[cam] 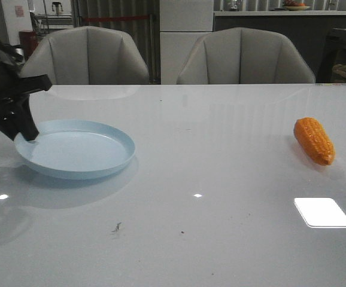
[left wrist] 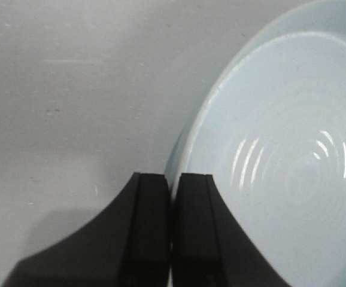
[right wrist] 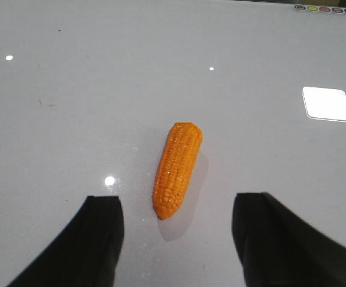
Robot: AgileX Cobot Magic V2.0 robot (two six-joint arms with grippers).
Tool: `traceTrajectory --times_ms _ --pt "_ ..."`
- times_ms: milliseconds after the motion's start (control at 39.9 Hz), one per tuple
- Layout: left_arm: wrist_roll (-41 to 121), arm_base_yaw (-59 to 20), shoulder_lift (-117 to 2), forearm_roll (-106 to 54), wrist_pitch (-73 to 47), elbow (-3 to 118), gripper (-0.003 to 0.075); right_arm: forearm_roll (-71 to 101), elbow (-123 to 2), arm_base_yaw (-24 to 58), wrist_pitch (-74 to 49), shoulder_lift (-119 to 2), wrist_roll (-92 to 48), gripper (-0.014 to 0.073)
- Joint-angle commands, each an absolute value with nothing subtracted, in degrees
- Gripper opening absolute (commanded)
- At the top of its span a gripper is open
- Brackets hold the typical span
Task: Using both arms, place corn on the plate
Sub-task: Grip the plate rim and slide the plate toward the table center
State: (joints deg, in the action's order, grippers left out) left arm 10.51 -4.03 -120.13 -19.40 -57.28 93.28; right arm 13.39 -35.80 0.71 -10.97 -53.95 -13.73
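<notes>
While the left gripper (left wrist: 172, 239) pinches the plate (cam: 95, 164) rim, fingers together | right gripper (right wrist: 178, 239) spread wide over the corn (right wrist: 176, 170) | corn lies on the table (cam: 221, 209), well apart from plate

Two grey padded chairs (cam: 88, 55) (cam: 245, 57) stand behind the glossy white table (cam: 221, 155), with a dark counter (cam: 269, 30) further back.

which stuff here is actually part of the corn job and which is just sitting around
Part of the job: the corn lying on the table, the plate, the left gripper shut on the plate's rim, the right gripper open above the corn.

Just there: two chairs behind the table.
</notes>
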Motion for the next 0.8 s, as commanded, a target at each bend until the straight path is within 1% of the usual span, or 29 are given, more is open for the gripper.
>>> traceTrajectory --times_ms 0,376,552,703,778 --pt "10.86 -7.59 -116.12 -22.06 -57.39 95.23 0.0090 13.60 -37.83 0.84 -6.95 -53.49 -13.65 0.0506" --pt "10.13 -20.53 -116.12 -22.14 -53.33 95.23 0.0090 13.60 -37.83 0.84 -6.95 -53.49 -13.65 0.0506" --pt "10.15 -22.92 -116.23 -21.32 -52.08 95.23 0.0090 13.60 -37.83 0.84 -7.05 -53.49 -13.65 0.0506" --pt "10.15 -22.88 -116.23 -21.21 -52.45 95.23 0.0090 13.60 -37.83 0.84 -7.77 -53.49 -13.65 0.0506" --pt "10.15 -22.88 -116.23 -20.01 -52.85 95.23 0.0110 13.60 -37.83 0.84 -8.49 -53.49 -13.65 0.0506"
